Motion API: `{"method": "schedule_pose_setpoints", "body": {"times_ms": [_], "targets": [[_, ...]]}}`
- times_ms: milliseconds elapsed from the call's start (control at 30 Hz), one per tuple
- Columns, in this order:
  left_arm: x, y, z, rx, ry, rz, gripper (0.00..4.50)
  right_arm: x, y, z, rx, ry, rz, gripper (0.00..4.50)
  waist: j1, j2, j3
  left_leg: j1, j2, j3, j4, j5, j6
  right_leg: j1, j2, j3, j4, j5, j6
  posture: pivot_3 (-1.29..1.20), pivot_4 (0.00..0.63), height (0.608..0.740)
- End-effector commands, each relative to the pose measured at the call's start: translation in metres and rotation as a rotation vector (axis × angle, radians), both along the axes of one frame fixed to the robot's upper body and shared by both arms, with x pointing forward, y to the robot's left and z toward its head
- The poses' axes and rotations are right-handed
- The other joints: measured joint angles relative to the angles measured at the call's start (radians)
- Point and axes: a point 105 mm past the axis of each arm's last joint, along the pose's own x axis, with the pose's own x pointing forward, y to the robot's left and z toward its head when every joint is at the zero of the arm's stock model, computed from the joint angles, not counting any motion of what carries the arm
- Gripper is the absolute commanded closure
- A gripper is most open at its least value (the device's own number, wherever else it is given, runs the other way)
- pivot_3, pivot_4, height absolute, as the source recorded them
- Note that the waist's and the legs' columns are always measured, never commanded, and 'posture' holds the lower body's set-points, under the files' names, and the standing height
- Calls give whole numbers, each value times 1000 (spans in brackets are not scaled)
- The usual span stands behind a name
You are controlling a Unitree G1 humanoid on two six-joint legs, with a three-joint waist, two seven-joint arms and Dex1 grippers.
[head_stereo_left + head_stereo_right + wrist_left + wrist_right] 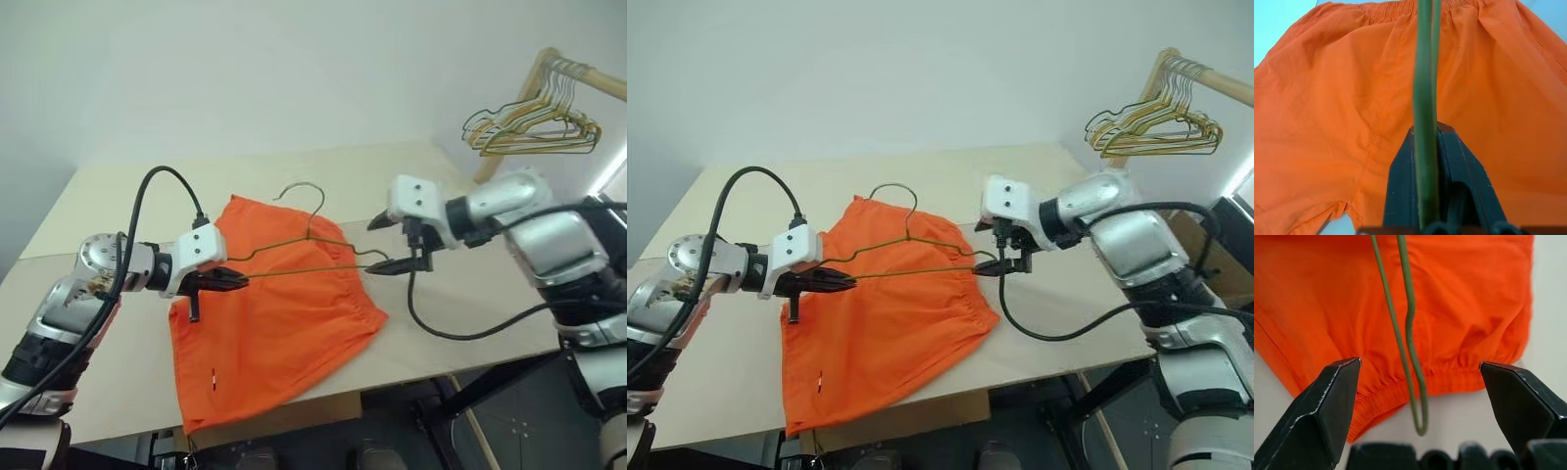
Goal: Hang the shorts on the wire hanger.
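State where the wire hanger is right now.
In the head views the wire hanger is above the shorts on the table, one end in the left gripper, the other between the right gripper's open fingers.

The shorts (274, 323) reached the table (470, 313) front edge, with their lower edge in sight. The white tag (213, 378) was too small to read. The wire hanger (313, 250) end sat pinched inside the left gripper (235, 280), hidden there. The bunched hangers (534, 127) overlapped too tightly to count; their rail (588, 73) was cut off by the frame edge.
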Motion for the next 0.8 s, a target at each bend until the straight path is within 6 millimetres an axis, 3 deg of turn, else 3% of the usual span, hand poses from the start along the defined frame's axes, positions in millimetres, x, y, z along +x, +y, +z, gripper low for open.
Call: {"method": "schedule_pose_setpoints", "body": {"times_ms": [33,133,500,667,800], "targets": [[1,-4,15,-15,-57,-23,4500,11,5,-3,-65,10,-43,36,0,0,0,0,0,0,0,0,0,0,0,0,0,0,0,30,0,740],[-1,-5,16,-19,-60,-23,4500,16,9,-11,-83,32,-44,593,1,0,0,-1,-1,0,0,0,0,0,0,-1,-1,0,0,39,0,740],[-4,-3,18,-28,-62,-23,4500,17,10,-18,-118,55,12,4385,3,0,0,-2,-2,0,0,0,-1,-2,0,-1,0,0,1,48,0,740],[-8,-7,19,-54,-108,-100,4500,10,10,-17,-106,65,55,4467,0,0,0,-2,-2,0,0,0,-1,-2,0,-1,0,0,1,43,0,740],[-14,-3,17,-63,-79,-160,3382,-3,1,-17,-96,83,82,4500,5,0,0,-2,-2,0,0,0,-1,-2,0,-1,0,0,1,33,0,740]]}}
